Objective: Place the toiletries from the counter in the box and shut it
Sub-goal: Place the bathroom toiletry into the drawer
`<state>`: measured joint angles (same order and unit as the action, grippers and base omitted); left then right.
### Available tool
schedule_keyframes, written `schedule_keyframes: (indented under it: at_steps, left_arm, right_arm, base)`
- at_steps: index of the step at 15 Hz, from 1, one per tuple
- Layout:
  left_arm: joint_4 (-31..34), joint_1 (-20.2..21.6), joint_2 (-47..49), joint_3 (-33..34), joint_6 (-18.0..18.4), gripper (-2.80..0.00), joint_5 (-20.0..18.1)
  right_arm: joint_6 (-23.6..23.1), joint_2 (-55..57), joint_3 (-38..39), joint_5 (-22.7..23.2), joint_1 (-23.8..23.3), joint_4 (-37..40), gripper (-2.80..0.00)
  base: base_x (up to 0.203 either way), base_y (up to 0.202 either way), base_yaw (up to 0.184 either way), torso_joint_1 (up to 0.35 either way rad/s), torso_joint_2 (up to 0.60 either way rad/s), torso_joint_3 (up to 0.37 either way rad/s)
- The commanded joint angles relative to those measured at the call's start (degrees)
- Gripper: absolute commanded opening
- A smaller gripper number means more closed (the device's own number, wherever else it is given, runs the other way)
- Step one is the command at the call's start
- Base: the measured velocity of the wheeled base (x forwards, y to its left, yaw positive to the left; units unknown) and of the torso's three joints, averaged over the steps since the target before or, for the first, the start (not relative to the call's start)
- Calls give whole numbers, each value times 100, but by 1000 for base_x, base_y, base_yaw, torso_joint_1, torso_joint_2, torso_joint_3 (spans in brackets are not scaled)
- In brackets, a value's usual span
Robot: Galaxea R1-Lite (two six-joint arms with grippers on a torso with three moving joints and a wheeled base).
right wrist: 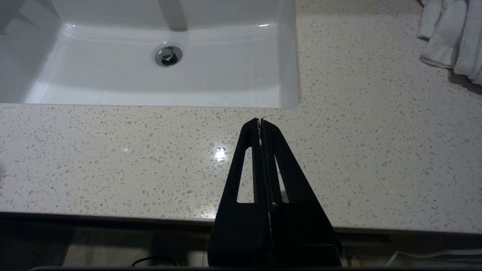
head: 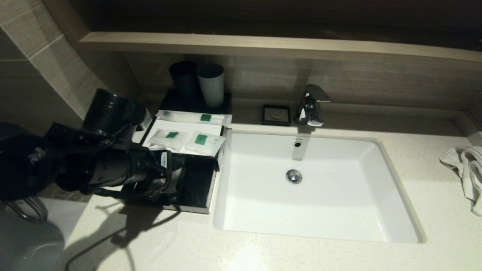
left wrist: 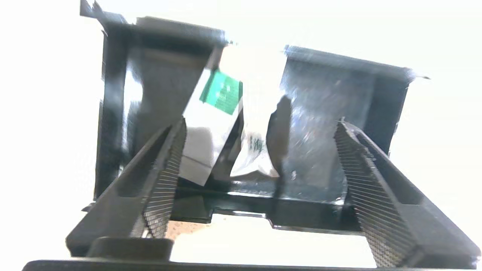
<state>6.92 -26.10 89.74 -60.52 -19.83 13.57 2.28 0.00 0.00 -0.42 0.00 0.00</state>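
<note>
Two pouches lie on the box; left gripper spread at its drawer, right gripper pressed together

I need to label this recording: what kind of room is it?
Most likely a hotel bathroom: a white sink with a chrome faucet, packaged toiletries on a black box, and a towel.

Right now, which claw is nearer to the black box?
Left. The left claw hangs open over the box drawer. The right claw is shut, over the counter before the sink.
</note>
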Motion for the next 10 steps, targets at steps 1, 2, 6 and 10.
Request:
schedule_keyframes:
  at_steps: [1, 2, 6, 10]
  left_arm:
    - [-33, 0, -260, -74, 6, 0, 31]
    - [-33, 0, -281, -162, 6, 0, 31]
    - [-33, 33, -203, -467, 15, 0, 89]
    - [-118, 287, 148, -649, 102, 0, 93]
  right_arm:
    - [1, 9, 0, -2, 0, 0, -280]
    - [1, 9, 0, -2, 0, 0, -280]
    - [1, 9, 0, -2, 0, 0, -280]
    - [1, 9, 0, -2, 0, 0, -280]
  base:
    - [0, 0, 0, 0, 0, 0]
    - [0, 0, 0, 0, 0, 0]
    - [0, 0, 0, 0, 0, 0]
    - [0, 0, 0, 0, 0, 0]
